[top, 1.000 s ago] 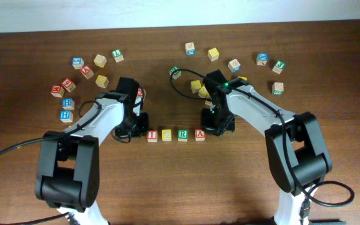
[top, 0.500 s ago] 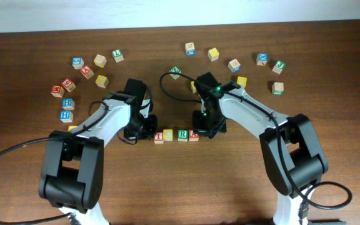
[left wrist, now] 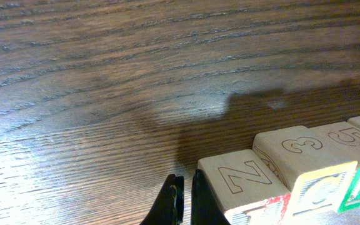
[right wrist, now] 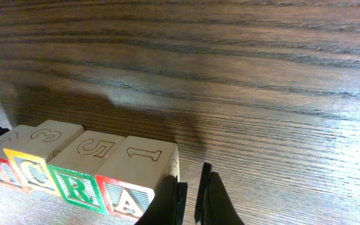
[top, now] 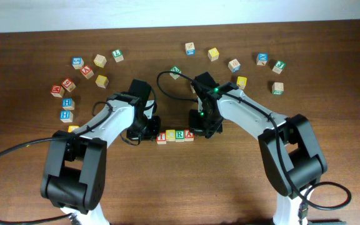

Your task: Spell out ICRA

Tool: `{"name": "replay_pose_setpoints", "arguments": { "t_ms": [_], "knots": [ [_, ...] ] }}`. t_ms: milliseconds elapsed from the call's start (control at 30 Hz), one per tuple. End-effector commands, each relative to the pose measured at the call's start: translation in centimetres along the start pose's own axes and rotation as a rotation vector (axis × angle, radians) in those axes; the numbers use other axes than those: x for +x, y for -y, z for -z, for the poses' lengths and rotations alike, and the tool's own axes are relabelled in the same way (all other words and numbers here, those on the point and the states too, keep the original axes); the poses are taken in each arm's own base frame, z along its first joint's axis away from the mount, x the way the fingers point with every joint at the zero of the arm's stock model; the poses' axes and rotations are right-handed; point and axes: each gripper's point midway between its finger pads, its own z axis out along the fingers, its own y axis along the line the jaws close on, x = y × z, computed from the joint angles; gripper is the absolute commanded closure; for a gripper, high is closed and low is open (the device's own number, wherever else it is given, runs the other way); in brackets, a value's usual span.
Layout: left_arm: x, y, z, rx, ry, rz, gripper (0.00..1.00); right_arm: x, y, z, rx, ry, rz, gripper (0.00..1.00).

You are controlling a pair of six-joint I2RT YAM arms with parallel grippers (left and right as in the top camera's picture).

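Four small wooden alphabet cubes sit in one tight row near the middle of the dark brown wooden table (top: 242, 187). From my left to my right they read I, C, R, A: the red-printed I cube (top: 161, 137), the yellow-faced C cube (top: 170, 135), the green-printed R cube (top: 179, 134) and the red-printed A cube (top: 189, 134). Each cube touches its neighbour.

My left fingers (left wrist: 172, 209) are drawn narrow, almost together, holding nothing, just beside the outer end of the I cube. My right fingers (right wrist: 212, 201) are likewise narrow and empty, just beside the outer end of the A cube. I cannot tell whether either pair touches its cube.

Other lettered wooden cubes (top: 102, 80) lie scattered along the table's far side, well apart from the row.
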Motion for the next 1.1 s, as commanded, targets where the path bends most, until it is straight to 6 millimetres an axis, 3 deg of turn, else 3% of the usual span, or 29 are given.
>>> {"name": "replay_pose_setpoints", "arguments": {
  "t_ms": [0,133,300,400,467,567,633,733,867,933,1067],
  "knots": [
    [0.5,0.0,-0.8,-0.012,-0.019,0.003,1.0,0.5,-0.3,-0.4,-0.013,-0.019,-0.002,0.96],
    [0.4,-1.5,-0.5,-0.084,-0.019,0.014,1.0,0.4,-0.2,-0.4,-0.006,-0.015,-0.005,0.96],
    [-0.6,-2.1,3.8,-0.082,-0.011,0.067,1.0,0.3,0.6,-0.3,0.036,-0.005,-0.008,0.95],
    [2.8,-0.4,6.9,-0.053,-0.085,0.058,1.0,0.1,1.1,-0.3,0.061,0.008,-0.009,0.92],
    [4.2,0.4,7.5,-0.061,-0.115,0.034,1.0,0.1,1.2,-0.1,0.071,0.01,-0.01,0.93],
    [5.5,1.7,6.8,-0.074,-0.149,0.005,1.0,-0.3,0.5,1.8,0.076,0.027,-0.006,0.92],
    [6.2,2.6,6.0,-0.083,-0.156,0.004,1.0,-0.7,1.5,4.2,0.174,0.05,-0.016,0.87],
    [7.0,3.1,4.1,-0.086,-0.151,0.014,1.0,-0.3,3.1,6.4,0.229,0.012,-0.043,0.87],
    [7.0,2.8,1.4,-0.075,-0.105,0.039,1.0,-0.8,6.6,7.8,0.239,-0.023,-0.087,0.87],
    [6.1,1.9,0.8,-0.113,-0.047,0.029,1.0,-1.1,7.8,8.2,0.24,-0.028,-0.104,0.87],
    [5.0,1.6,0.3,-0.125,0.009,0.019,1.0,-1.5,8.6,8.5,0.236,-0.02,-0.128,0.87]
  ]
}}
